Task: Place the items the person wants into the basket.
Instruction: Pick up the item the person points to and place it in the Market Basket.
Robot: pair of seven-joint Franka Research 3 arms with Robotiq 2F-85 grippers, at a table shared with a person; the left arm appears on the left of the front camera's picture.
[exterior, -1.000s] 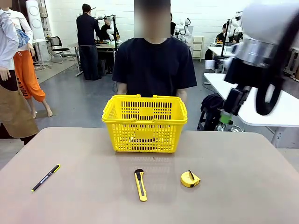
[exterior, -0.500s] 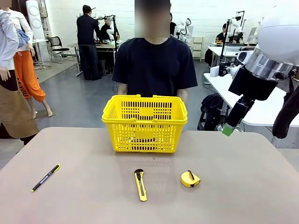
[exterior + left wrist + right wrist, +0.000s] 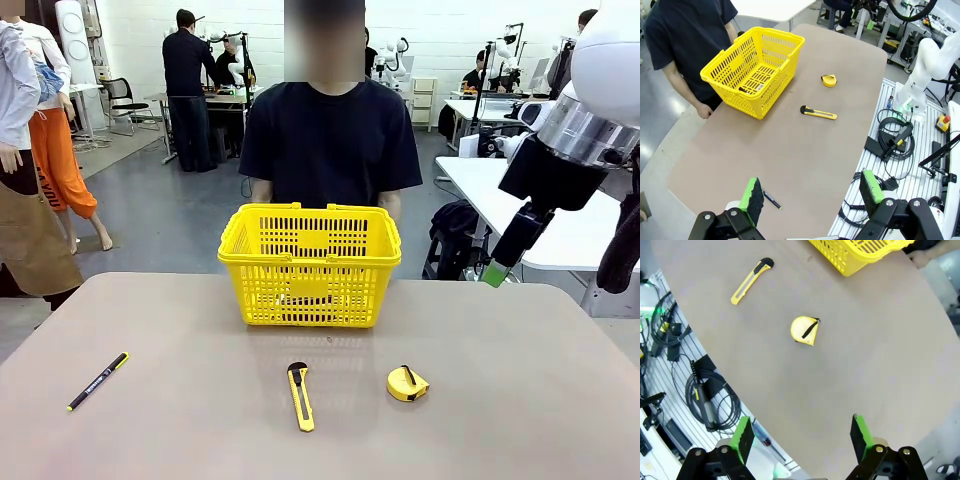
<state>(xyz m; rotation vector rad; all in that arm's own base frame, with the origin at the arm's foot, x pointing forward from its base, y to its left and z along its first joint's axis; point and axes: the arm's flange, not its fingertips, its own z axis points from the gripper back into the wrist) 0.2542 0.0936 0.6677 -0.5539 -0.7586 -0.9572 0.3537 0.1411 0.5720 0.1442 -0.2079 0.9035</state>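
Where the table (image 3: pixel 520 400) lies nearest the robot, its surface is bare from the left edge to the right edge. Farther in, three things lie in a loose row: a pen (image 3: pixel 98 381) at left, a knife (image 3: pixel 300 396) at the middle, and the tape measure (image 3: pixel 407 383) just right of the knife and apart from it. Open surface separates the pen from the knife, and the tape measure from the right edge. The basket (image 3: pixel 310 262) stands upright at the far middle, close to the far edge and well apart from the row. The person (image 3: pixel 330 140) stands directly behind it. Dark and pale items lie on the basket floor, too small to identify.

The left gripper (image 3: pixel 811 191) is high above the near left edge, jaws spread wide, holding nothing. The right gripper (image 3: pixel 800 437) hangs high above the table's right side, jaws spread wide, touching nothing.

The pen carries pale print, too small to read.
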